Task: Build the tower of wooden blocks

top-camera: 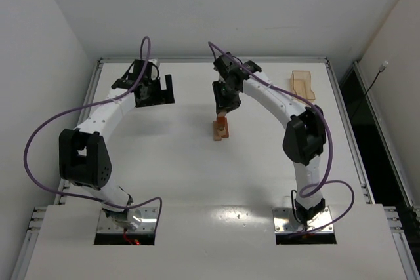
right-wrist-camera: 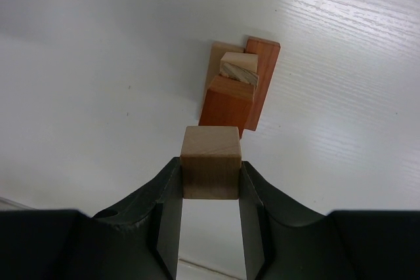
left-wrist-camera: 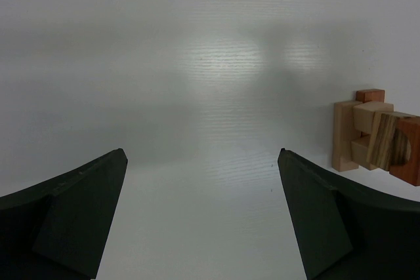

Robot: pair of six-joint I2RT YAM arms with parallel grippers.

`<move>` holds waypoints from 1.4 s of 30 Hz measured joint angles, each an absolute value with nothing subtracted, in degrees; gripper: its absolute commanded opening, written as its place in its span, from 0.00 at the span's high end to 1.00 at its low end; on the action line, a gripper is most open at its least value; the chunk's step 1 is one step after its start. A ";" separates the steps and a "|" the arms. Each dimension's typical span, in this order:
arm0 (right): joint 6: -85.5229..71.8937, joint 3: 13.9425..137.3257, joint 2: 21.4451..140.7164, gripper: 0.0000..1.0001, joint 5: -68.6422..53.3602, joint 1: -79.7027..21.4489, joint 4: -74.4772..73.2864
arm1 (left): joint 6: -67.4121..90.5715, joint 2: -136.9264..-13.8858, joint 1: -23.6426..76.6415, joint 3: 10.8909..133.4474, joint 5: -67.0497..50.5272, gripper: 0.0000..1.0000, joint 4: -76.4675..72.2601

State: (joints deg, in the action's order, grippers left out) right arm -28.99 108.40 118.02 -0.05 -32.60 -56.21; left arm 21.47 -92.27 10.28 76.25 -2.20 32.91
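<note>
The tower (top-camera: 220,130) of tan and reddish-brown wood blocks stands mid-table; from above its pile (right-wrist-camera: 236,83) shows flat base pieces with smaller blocks on top. My right gripper (right-wrist-camera: 210,168) is shut on a light tan cube (right-wrist-camera: 210,162), held in the air just above and near the tower; it hangs over the pile (top-camera: 223,113) in the top view. The left gripper (top-camera: 154,91) is at the back left, jaws wide open and empty (left-wrist-camera: 203,162), well above bare table. The tower (left-wrist-camera: 374,137) appears at the right edge of its wrist view.
A translucent tan open tray (top-camera: 302,84) lies at the back right near the table's edge. Purple cables loop along both arms. The table's raised frame runs along the back and sides.
</note>
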 measured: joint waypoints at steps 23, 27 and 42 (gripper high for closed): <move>-29.02 107.33 118.69 0.77 -0.21 -32.60 -56.21 | 21.71 -92.92 9.69 76.36 -2.66 0.01 32.88; -28.99 107.31 118.91 0.75 -0.21 -32.60 -56.18 | 21.71 -92.92 9.58 76.36 -2.79 0.01 32.88; -28.71 107.26 119.13 0.51 -0.51 -32.60 -56.03 | 22.04 -92.92 8.29 76.36 -3.73 0.01 32.88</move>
